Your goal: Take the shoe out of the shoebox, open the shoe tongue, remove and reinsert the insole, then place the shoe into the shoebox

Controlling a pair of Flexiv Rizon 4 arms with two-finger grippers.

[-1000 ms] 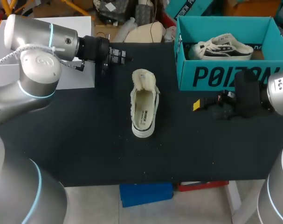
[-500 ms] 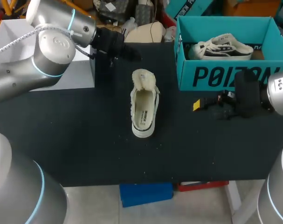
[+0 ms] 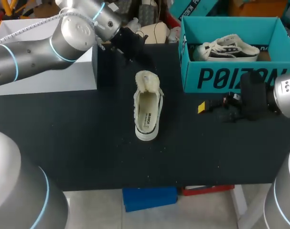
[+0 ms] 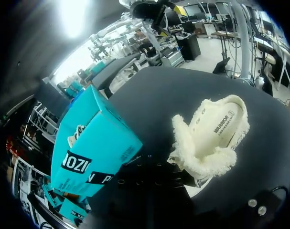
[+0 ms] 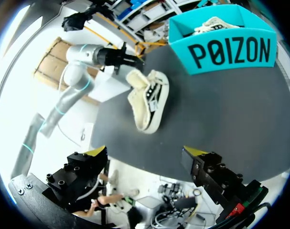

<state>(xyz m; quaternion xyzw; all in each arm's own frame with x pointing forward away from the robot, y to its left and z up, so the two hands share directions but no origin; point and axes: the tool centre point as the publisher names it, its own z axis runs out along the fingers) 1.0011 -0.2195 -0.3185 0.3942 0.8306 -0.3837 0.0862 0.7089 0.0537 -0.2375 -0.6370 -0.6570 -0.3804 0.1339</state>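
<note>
A cream shoe (image 3: 147,107) with fleecy lining lies alone on the black table, its opening facing up. Behind it to the right stands the teal shoebox (image 3: 230,76), holding a second white shoe (image 3: 226,47). My left gripper (image 3: 142,56) hangs shut and empty just beyond the shoe's far end. In the left wrist view the shoe (image 4: 216,138) lies right ahead of that gripper (image 4: 156,174), with the shoebox (image 4: 94,143) beside it. My right gripper (image 3: 207,107) is held up in front of the box, open and holding nothing. In the right wrist view the gripper (image 5: 147,157) points toward the shoe (image 5: 147,98).
A white box (image 3: 44,62) stands at the table's far left, under my left arm. Bare black tabletop (image 3: 87,143) stretches around the shoe and along the near edge.
My left arm has swung its gripper to the right, from beside the white box to just beyond the shoe's far end. The right arm and the shoe have not moved.
</note>
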